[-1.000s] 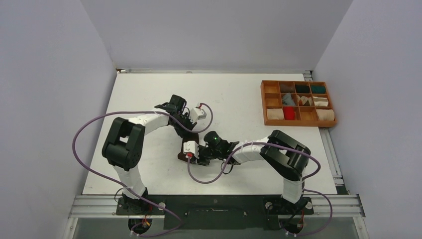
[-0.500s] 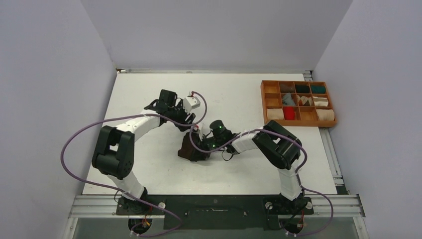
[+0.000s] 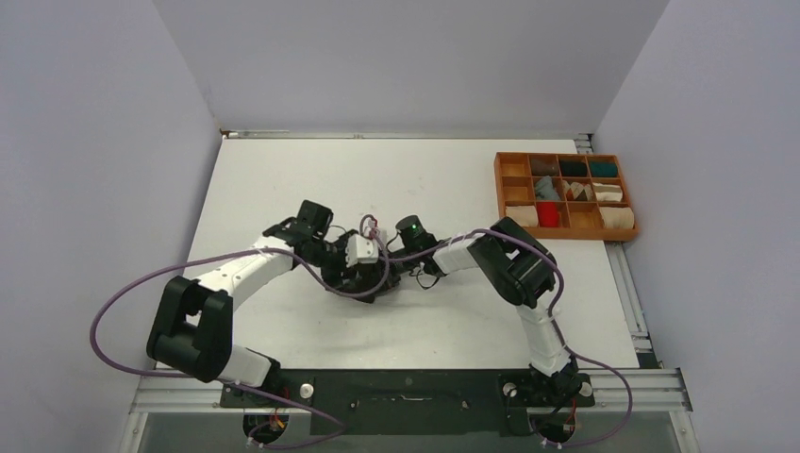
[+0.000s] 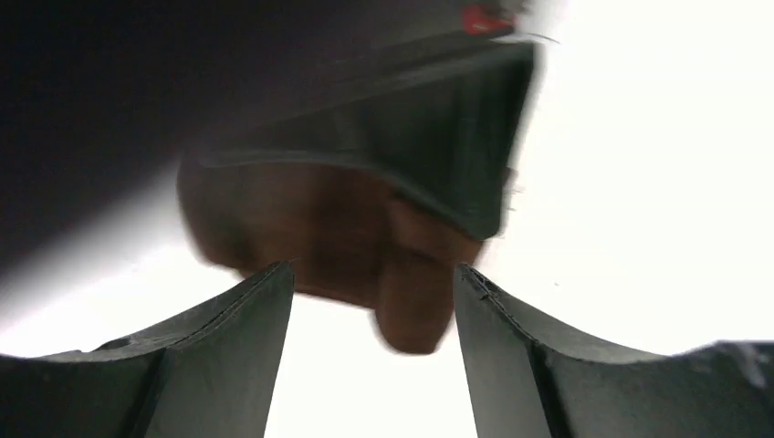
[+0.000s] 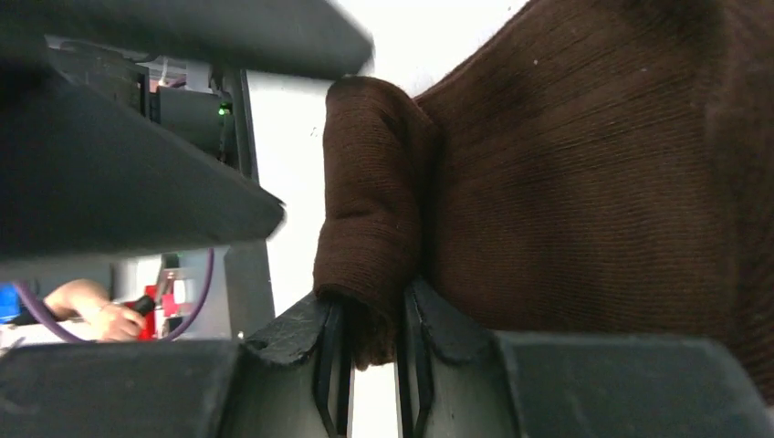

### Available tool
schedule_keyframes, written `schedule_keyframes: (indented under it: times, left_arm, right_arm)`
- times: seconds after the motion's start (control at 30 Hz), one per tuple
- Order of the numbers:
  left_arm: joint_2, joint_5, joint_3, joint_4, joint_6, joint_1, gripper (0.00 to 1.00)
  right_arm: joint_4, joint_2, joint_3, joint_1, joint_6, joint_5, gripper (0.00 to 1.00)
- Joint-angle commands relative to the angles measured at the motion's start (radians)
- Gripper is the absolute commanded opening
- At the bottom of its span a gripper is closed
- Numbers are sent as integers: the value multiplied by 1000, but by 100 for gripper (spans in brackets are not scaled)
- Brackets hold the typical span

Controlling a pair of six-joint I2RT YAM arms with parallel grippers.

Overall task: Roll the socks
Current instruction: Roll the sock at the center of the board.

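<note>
Right gripper [image 5: 365, 315] pinches brown sock [image 5: 584, 182] fold, lower centre; left gripper [image 4: 372, 274] jaws apart, empty, sock just ahead. Roll step underway, likely; next: left closes on it.

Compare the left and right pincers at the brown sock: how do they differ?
The left pincer has its jaws wide apart; the right pincer has them nearly closed. The left pincer grips nothing, the brown sock only sitting just ahead of it; the right pincer pinches a fold of it. Shared: both are at that one sock.
</note>
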Motion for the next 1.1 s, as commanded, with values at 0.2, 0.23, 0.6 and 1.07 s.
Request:
schedule_keyframes:
  times: [0.2, 0.23, 0.6, 1.07]
  left_arm:
    - [43, -218, -167, 139, 112, -189, 60]
    - [49, -222, -169, 139, 107, -192, 59]
    - [109, -169, -123, -15, 39, -182, 0]
    - [364, 61, 123, -298, 13, -23, 0]
  right_arm:
    - [-253, 124, 34, -33, -19, 82, 14]
    - [-254, 125, 35, -37, -19, 81, 14]
    - [-238, 14, 10, -81, -98, 83, 44]
    - [-62, -407, -298, -110, -340, 233, 63]
